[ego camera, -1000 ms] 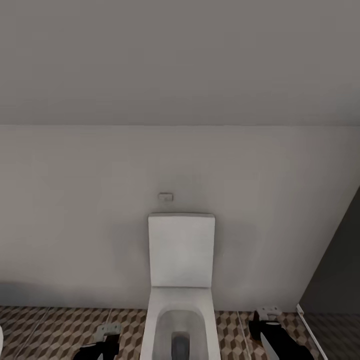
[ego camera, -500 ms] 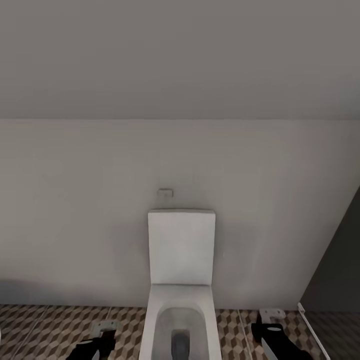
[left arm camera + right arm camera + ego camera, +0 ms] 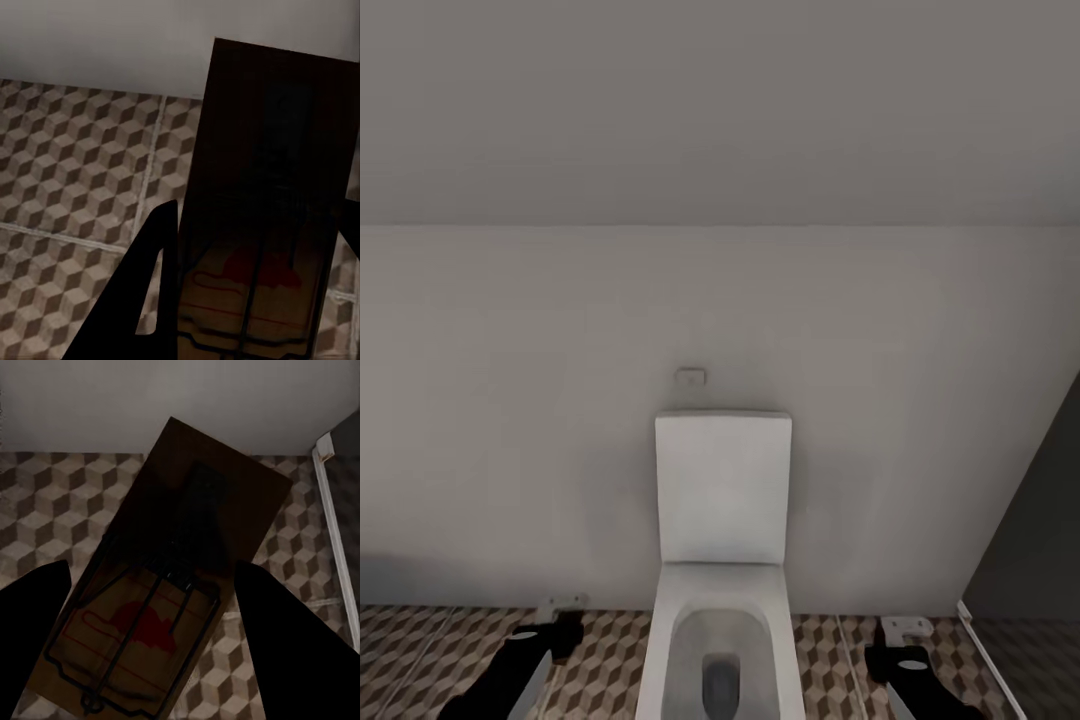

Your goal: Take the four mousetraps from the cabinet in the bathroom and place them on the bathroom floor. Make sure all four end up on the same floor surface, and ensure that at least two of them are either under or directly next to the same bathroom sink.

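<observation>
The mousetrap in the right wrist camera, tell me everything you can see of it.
The mousetrap is a flat brown wooden board, mostly in shadow, carrying thin dark wire parts and a red printed mark with a red outline near the camera. It sits tilted between the right gripper's dark fingers, held above the cube-patterned floor tiles, with a pale wall beyond.

A plain grey-white wall [image 3: 510, 400] is filling most of the head view, meeting a flat grey ceiling [image 3: 720, 100] above. A white toilet [image 3: 722, 560] is standing against the wall, lid up, with a small pale plate [image 3: 690, 377] on the wall just above it. A dark panel [image 3: 1040, 520] with a white edge strip [image 3: 330, 510] is closing off one side. Light is looking soft and even.
</observation>
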